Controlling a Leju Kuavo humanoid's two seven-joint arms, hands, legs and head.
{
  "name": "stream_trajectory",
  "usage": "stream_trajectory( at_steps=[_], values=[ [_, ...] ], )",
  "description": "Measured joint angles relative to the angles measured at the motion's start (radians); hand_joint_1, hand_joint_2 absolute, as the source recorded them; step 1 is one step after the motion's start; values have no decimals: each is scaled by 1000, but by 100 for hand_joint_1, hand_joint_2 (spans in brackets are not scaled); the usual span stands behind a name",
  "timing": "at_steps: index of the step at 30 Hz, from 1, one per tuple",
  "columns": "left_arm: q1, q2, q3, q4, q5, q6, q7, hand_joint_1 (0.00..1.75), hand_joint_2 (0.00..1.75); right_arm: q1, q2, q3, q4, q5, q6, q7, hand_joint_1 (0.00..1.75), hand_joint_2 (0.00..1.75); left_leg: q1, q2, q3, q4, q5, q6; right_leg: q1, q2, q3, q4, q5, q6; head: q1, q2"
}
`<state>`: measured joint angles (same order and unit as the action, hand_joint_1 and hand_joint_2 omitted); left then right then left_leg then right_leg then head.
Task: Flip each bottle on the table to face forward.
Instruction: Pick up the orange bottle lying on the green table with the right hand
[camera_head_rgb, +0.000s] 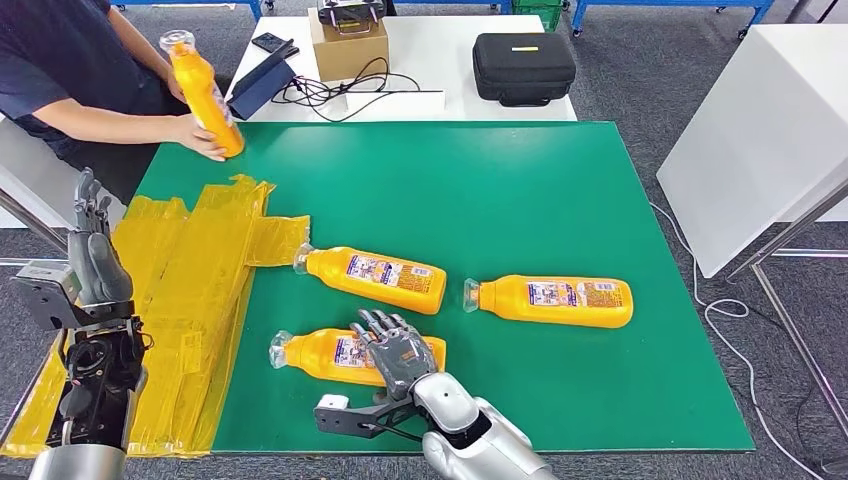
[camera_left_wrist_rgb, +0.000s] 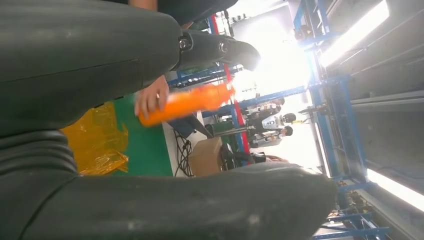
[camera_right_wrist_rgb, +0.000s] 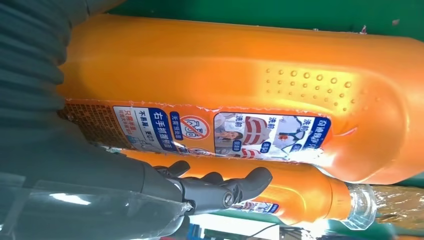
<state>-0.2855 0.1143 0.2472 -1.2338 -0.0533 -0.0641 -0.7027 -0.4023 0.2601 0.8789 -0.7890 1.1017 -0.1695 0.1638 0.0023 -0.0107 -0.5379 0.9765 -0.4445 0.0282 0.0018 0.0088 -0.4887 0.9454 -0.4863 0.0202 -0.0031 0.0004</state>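
The nearest bottle (camera_right_wrist_rgb: 240, 65) carries a torn label (camera_right_wrist_rgb: 200, 131) printed in Chinese. Legible on it: white characters "右手抓握商标" on a blue panel, a red prohibition sign in a white oval, and "洗前" above small pictures on the white panel. Smaller print on the label is too fine to read. In the head view, the labels on the three lying bottles are too small to read.

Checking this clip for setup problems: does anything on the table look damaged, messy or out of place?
Yes. The yellow tape patch along the left of the green table is crinkled with torn, uneven edges. A person's hand also holds a fourth bottle upright at the far-left corner.
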Motion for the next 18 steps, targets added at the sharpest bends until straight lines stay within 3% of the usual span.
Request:
stream_trajectory(
  at_steps=[10,14,18],
  values=[
    [-1,-8,6,3,-2,7,0,0,0,27,-67,35,-121,29,54,45,0,175,0,0,-1,0,0,0,0,0,0,0,0,0,0,0],
    [10,-13,21,-2,2,3,0,0,0,29,-87,50,-137,30,65,49,35,175,0,0,-1,0,0,0,0,0,0,0,0,0,0,0],
    [21,-18,36,-12,6,-3,0,0,0,29,-99,62,-139,29,71,50,35,175,0,0,0,0,0,0,0,0,0,0,0,0,0,0]
  ],
)
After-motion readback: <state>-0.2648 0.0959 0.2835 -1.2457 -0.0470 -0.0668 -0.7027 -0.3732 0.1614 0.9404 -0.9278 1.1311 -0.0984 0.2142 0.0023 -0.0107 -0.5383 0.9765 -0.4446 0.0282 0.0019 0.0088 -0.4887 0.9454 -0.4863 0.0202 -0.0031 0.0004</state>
